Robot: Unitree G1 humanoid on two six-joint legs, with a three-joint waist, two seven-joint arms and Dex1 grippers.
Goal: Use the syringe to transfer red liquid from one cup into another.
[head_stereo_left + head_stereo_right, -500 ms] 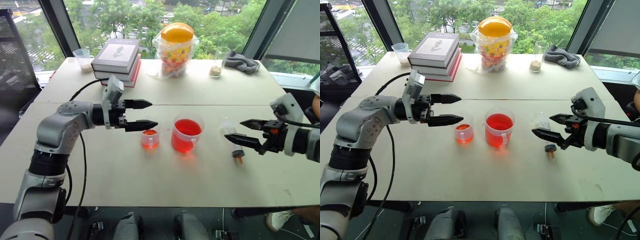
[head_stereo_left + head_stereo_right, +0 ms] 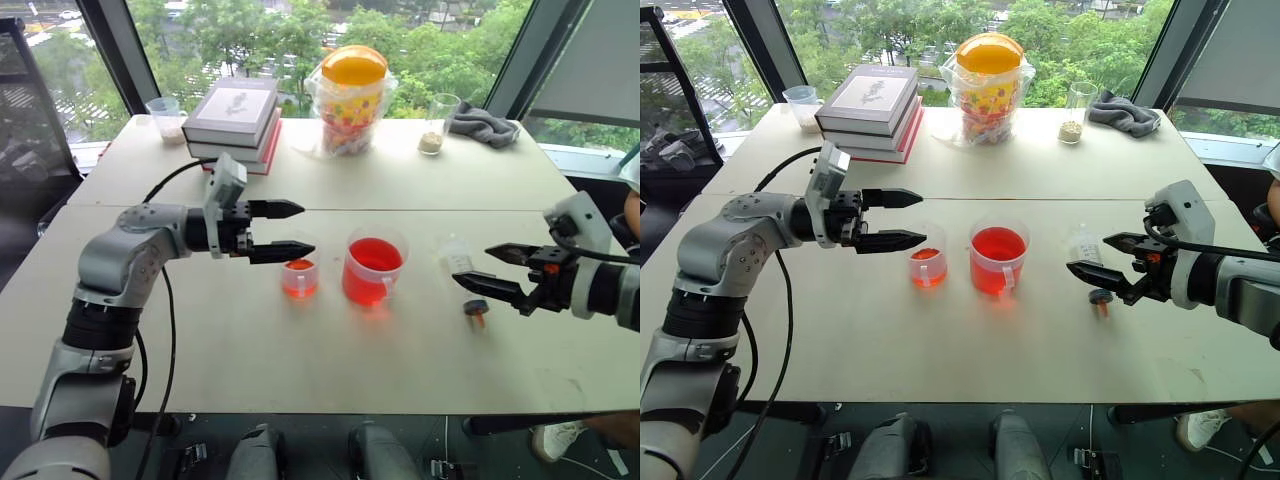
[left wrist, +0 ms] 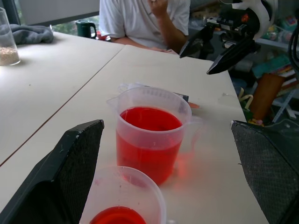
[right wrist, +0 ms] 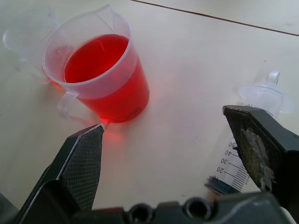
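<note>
Right gripper (image 2: 492, 270) is still near the syringe (image 2: 463, 275).

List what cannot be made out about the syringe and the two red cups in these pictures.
- Syringe: right wrist view, upper barrel hidden behind a finger of the right gripper; tip cut off.
- Syringe contents: too small in head views.
- Small cup: left wrist view, bottom edge cuts it off.
- Measuring cup: graduation marks too faint.
</note>
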